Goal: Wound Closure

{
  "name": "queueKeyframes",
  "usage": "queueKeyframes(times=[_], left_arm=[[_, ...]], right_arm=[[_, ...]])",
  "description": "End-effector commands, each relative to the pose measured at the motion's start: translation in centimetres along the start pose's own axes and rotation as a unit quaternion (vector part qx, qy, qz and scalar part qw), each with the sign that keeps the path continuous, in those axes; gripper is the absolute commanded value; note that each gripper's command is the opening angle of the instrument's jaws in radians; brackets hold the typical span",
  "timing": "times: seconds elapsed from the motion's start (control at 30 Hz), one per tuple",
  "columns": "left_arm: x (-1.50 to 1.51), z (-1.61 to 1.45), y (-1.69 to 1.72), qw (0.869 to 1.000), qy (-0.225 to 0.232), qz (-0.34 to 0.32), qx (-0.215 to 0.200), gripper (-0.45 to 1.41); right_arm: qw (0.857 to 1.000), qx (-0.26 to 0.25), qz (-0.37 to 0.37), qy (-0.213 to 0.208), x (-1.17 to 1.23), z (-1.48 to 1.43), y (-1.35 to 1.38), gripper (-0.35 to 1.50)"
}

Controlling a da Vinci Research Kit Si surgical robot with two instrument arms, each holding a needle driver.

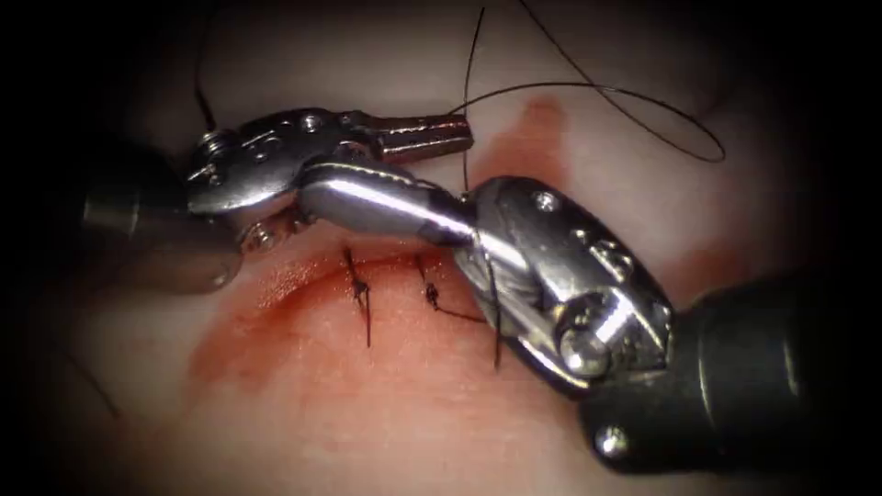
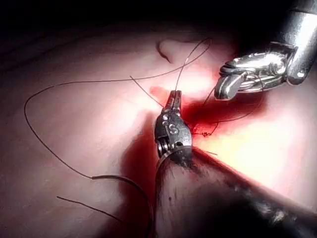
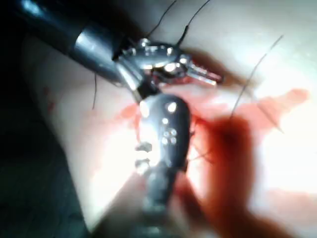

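Observation:
The left tool [image 1: 459, 130] comes in from the left above the cut [image 1: 386, 262], its jaws shut on the thread [image 1: 597, 89] at their tip [image 2: 175, 94]. From there the thread rises and loops out to the right. Lying across the cut from the lower right, the right tool [image 1: 317, 188] has its jaws shut with nothing seen between them, and a turn of thread [image 1: 493, 294] is wound around it. Two knotted stitches [image 1: 358, 289] [image 1: 430, 294] cross the cut. What looks like the curved needle [image 2: 124, 181] rests loose on the tissue, held by neither tool.
Red fluid [image 1: 303, 321] stains the tissue below the cut, with another patch [image 1: 528, 129] above it on the right. A long slack loop of thread [image 2: 34, 129] lies over the tissue. Short cut ends [image 1: 368, 326] stick out from the stitches.

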Motion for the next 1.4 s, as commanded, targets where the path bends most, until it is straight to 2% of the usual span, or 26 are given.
queueKeyframes(times=[0.03,0.1,0.13,0.17,0.3,0.33,0.87,1.2,1.4], left_arm=[[-0.06,0.05,0.01,1.0,0.0,0.0,0.004,-0.45],[-0.04,0.01,0.07,1.0,0.002,-0.005,0.015,-0.45],[-0.04,0.01,0.07,1.0,0.002,-0.005,0.015,-0.45],[-0.04,-0.02,0.12,1.0,0.005,-0.008,0.022,-0.45],[-0.07,-0.07,0.27,0.999,0.015,-0.012,0.041,-0.45],[-0.08,-0.11,0.33,0.998,0.021,-0.012,0.05,-0.45],[0.16,-0.37,0.36,0.993,0.066,-0.037,0.092,-0.45],[0.1,-0.25,0.66,0.995,0.066,-0.041,0.068,-0.45],[0.08,-0.3,0.79,0.995,0.067,-0.042,0.062,-0.45]], right_arm=[[1.0,-0.019,-0.003,0.008,-0.09,0.0,0.0,0.26],[0.999,-0.045,-0.004,0.02,-0.06,-0.06,0.02,0.58],[0.999,-0.045,-0.004,0.02,-0.06,-0.06,0.02,0.58],[0.998,-0.058,0.0,0.021,-0.04,-0.11,0.04,0.83],[0.996,-0.085,0.0,0.031,0.03,-0.23,0.12,1.01],[0.995,-0.095,0.002,0.038,0.07,-0.27,0.15,1.11],[0.995,-0.095,-0.004,0.007,-0.06,-0.34,0.11,1.06],[0.995,-0.104,-0.003,-0.001,-0.01,-0.4,0.26,0.96],[0.994,-0.111,-0.019,-0.016,-0.02,-0.45,0.34,0.94]])
